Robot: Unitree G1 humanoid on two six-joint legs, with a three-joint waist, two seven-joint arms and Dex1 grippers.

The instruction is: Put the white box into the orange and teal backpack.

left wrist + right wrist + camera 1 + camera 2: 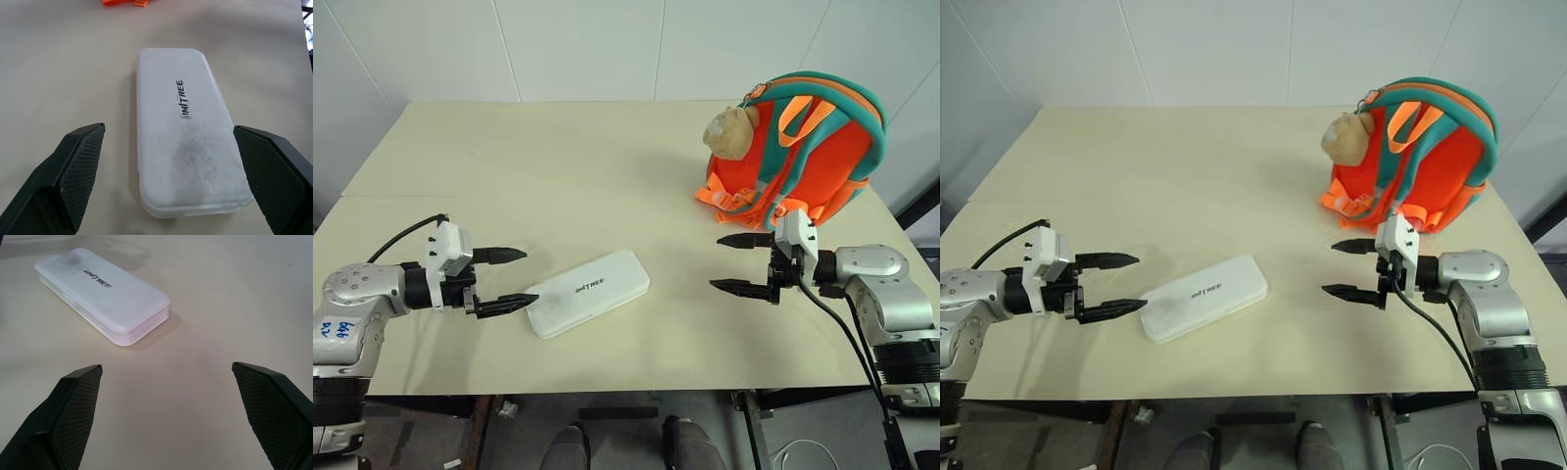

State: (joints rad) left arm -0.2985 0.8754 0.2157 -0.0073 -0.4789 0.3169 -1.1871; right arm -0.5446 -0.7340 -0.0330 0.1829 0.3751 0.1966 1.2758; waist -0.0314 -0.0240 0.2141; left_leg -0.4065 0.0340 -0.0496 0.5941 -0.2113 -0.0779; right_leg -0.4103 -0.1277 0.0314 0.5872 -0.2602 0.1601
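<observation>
Left gripper (514, 278) spread wide, empty, lined up on the white box (588, 292) just ahead. Right gripper (744, 263) likewise wide, empty (idle), orange and teal backpack (813, 147) just behind it.

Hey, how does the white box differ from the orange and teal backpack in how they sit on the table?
The white box lies flat near the front edge; the orange and teal backpack stands upright at the far right corner. The box is low, plain white with small dark lettering; the backpack is bulky, bright, with a tan plush toy attached. Both rest on the table, untouched by either gripper.
</observation>
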